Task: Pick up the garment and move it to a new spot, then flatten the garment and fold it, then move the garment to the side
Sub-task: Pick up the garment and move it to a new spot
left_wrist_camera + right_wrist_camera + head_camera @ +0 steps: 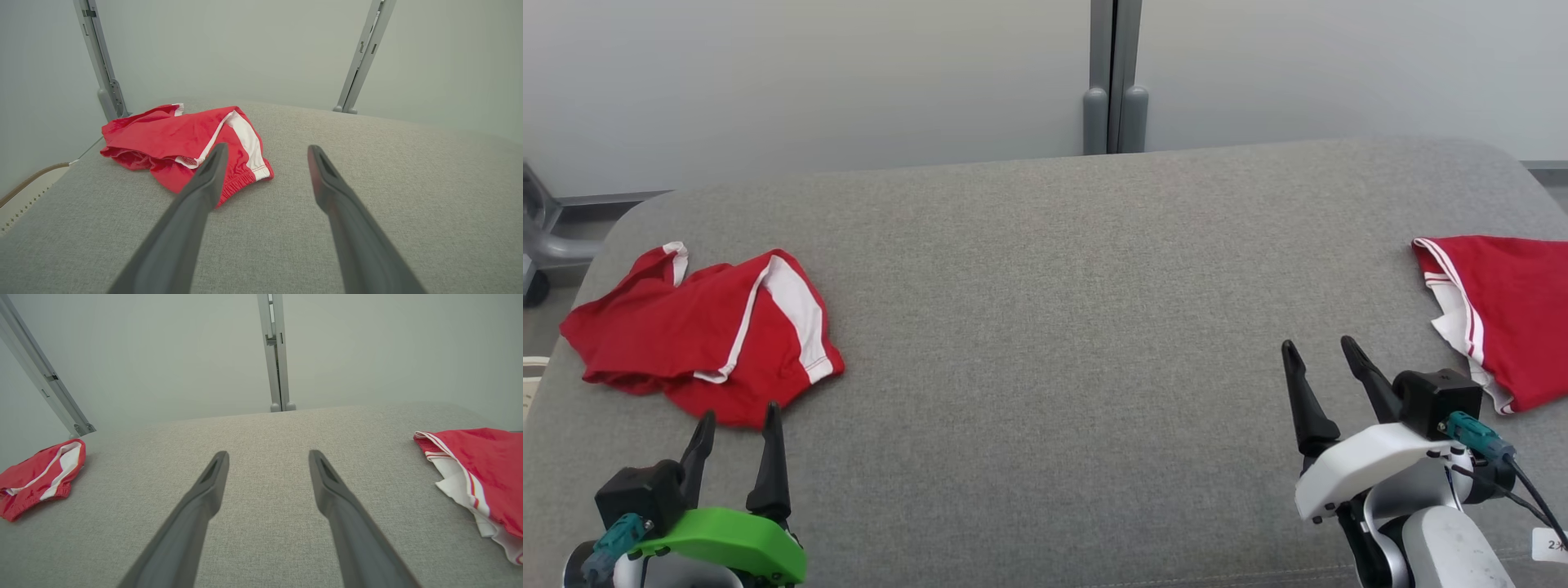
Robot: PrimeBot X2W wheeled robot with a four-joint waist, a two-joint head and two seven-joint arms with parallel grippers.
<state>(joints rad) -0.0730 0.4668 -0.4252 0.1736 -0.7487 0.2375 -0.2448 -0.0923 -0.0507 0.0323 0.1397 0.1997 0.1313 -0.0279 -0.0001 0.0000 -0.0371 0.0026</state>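
Wide bare grey tabletop (1045,327) mid-scene, lots of room btwn us & the far edge. Crumpled red garment (703,335) w/ white stripes lies at left, close to the left edge, just beyond our left fingers (768,457). Second red garment (1511,318) at the right edge. Left & right fingers (1307,408) spread open, empty.

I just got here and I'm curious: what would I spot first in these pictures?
Bright red on the grey cushion: a crumpled red garment with white stripes lies at the left, just ahead of the open left gripper. A second red garment lies at the right edge, beside the open right gripper.
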